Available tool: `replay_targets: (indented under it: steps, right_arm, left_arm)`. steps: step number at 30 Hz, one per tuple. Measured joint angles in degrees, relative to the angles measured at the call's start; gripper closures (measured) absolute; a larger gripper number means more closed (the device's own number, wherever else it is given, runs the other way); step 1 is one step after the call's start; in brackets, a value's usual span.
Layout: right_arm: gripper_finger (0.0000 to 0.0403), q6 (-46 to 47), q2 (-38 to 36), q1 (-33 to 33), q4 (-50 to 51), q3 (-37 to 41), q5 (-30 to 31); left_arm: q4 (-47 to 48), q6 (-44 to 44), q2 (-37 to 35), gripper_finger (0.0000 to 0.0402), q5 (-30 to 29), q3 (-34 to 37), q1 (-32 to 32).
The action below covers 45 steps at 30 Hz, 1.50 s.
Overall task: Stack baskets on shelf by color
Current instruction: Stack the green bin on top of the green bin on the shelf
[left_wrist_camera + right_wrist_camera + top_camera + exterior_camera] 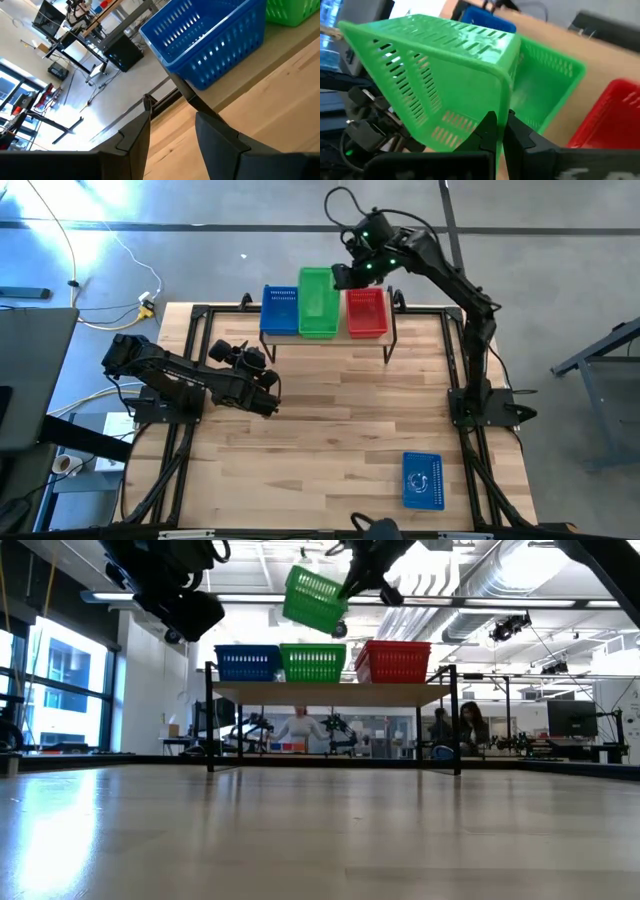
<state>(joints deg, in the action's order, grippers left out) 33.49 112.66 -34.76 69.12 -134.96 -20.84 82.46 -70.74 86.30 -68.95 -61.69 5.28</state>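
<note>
Green basket (316, 598) hung tilted at the frame's top centre, its wall pinched in the closed right gripper (500, 131); left gripper (170, 137) gaped, empty.

The light-wood counter (330, 410) carries the shelf (325, 338) near its far edge and one blue basket (422, 480) near its front right corner. On the shelf sit a blue basket, a green basket (318, 315) in the middle, and a red stack (366, 313).
</note>
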Motion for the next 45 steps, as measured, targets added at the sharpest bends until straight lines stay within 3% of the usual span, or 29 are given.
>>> replay_targets:
  steps: [20, 32, 45]
  right_arm:
    - [0.0403, 2.6, 2.5, -2.2, 1.2, 3.6, -2.9]
    - [0.0403, 2.1, 2.8, -3.2, 5.0, 3.6, -0.7]
    - [0.0403, -4.0, 2.8, -3.5, 6.4, 3.6, -2.8]
  left_arm:
    - [0.0, 0.0, 0.0, 0.0255, 1.4, 0.0, 0.1]
    - [0.0, 0.0, 0.0, 0.0255, 1.4, 0.0, 0.1]
    - [0.0, 0.9, 0.0, 0.0255, 1.4, 0.0, 0.1]
